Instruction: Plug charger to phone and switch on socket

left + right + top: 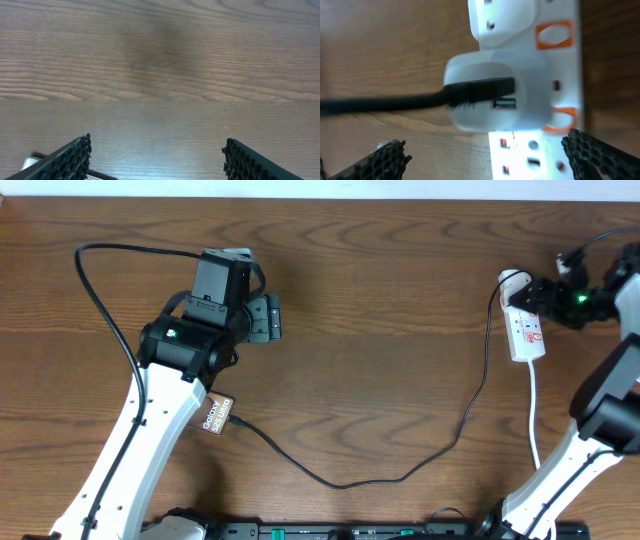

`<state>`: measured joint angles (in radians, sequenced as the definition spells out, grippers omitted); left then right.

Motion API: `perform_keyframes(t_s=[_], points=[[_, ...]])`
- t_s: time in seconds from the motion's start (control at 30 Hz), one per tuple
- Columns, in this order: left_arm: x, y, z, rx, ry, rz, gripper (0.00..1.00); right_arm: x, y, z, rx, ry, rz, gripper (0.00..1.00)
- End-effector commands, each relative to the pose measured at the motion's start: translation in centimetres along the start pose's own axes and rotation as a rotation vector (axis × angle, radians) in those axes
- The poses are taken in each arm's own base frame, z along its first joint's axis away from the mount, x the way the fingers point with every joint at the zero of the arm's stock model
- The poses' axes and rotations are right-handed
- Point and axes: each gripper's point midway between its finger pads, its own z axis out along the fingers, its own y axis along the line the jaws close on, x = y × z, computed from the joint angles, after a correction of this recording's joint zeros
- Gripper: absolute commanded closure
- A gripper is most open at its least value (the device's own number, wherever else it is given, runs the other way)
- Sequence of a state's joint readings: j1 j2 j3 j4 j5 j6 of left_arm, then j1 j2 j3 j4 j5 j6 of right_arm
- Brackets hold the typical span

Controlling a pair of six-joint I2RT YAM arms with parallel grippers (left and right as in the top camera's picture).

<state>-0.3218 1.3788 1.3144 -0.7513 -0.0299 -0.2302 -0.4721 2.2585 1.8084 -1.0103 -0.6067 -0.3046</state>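
Seen from overhead, the left claw (271, 318) hung released over bare wood toward the bench's (380, 300) far-left part. The phone (216, 418) lay nearer the front-left edge, partly under that arm, and the charger (345, 483) looped from it to the socket (527, 332) by the right edge. The left wrist view showed the fingers (75, 157) wide apart over bare bench. The right wrist view showed the right claw (485, 150) spread and empty above the socket, where the charger's black lead entered a white adapter (530, 100).

The left black two-finger gripper (157, 159) has its jaws wide apart; the right black two-finger gripper (490, 157) too, fully.
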Motion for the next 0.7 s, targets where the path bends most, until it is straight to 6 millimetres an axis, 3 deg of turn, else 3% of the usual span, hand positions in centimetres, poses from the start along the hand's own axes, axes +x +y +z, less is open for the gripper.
perform_keyframes(t_s=[0.0, 0.67], points=[[-0.76, 0.10, -0.67, -0.008, -0.029, 0.014, 0.17, 0.25, 1.21, 1.51, -0.024, 0.030, -0.044, 0.01], [-0.76, 0.10, -0.67, -0.008, -0.029, 0.014, 0.17, 0.17, 1.37, 2.36, 0.019, 0.046, -0.067, 0.01]])
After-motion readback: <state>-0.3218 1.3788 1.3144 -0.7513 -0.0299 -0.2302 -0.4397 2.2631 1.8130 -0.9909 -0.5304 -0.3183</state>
